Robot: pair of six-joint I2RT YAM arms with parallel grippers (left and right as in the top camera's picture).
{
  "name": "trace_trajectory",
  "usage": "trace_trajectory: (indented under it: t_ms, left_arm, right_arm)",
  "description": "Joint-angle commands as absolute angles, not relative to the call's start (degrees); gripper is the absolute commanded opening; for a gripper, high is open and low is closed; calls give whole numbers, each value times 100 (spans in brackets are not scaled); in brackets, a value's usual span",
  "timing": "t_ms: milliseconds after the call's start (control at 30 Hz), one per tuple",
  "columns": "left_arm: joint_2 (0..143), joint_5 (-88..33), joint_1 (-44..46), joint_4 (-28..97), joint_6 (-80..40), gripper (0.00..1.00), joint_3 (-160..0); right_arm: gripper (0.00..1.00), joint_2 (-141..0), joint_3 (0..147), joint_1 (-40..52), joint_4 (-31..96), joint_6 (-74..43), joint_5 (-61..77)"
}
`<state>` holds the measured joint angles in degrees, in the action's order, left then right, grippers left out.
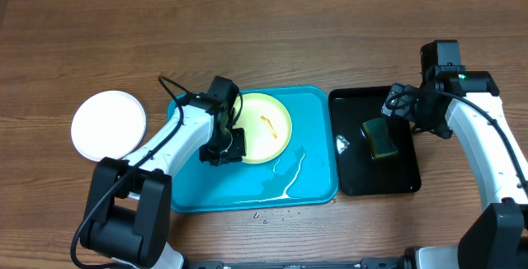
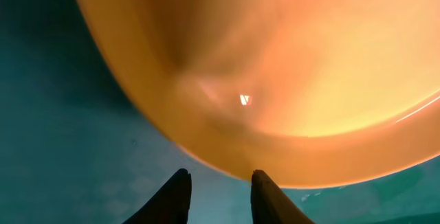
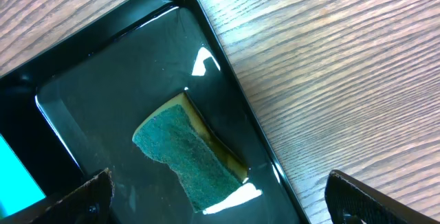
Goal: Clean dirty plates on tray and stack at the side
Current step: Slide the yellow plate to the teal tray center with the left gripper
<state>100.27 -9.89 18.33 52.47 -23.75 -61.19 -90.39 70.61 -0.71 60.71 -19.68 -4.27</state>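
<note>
I am watching the left end effector (image 2: 218, 186) sitting with fingers parted, gripping nothing, while the yellow-green plate (image 1: 266, 127) is lying on the turquoise tray (image 1: 313, 182), its rim right at the fingertips. The right end effector (image 3: 218, 183) is hanging open above the sponge (image 3: 189, 155) in the black tray (image 3: 103, 80).

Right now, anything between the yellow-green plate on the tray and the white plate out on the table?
No loose object visible. Only the raised rim of the turquoise tray and the left arm itself lie between the yellow-green plate and the white plate; the left gripper sits at the yellow-green plate's edge.
</note>
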Motion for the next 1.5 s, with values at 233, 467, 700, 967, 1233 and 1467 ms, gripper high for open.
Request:
trace_trajectory:
  t_ms: [233, 467, 700, 967, 1233, 1467]
  left_arm:
    - [10049, -261, 1678, 5419, -2060, 45, -6930]
    - [10099, 683, 1662, 5061, -1944, 55, -6925]
    - [10473, 502, 1610, 4611, -1824, 54, -6925]
    - [10934, -161, 1614, 4744, -1839, 29, -6925]
    - [10934, -497, 1616, 5360, -1920, 14, -6925]
    - [10934, -851, 1627, 5548, -2598, 4, -6851]
  right_arm:
    - [100, -9011, 7046, -89, 6049, -1997, -421]
    - [100, -9013, 7046, -89, 6049, -1997, -421]
    - [100, -9013, 7046, -89, 6049, -1997, -421]
    - [100, -9011, 7046, -89, 6049, -1997, -421]
    - [100, -9011, 7046, -89, 6047, -1997, -421]
    - [100, -9011, 7046, -89, 6047, -1997, -421]
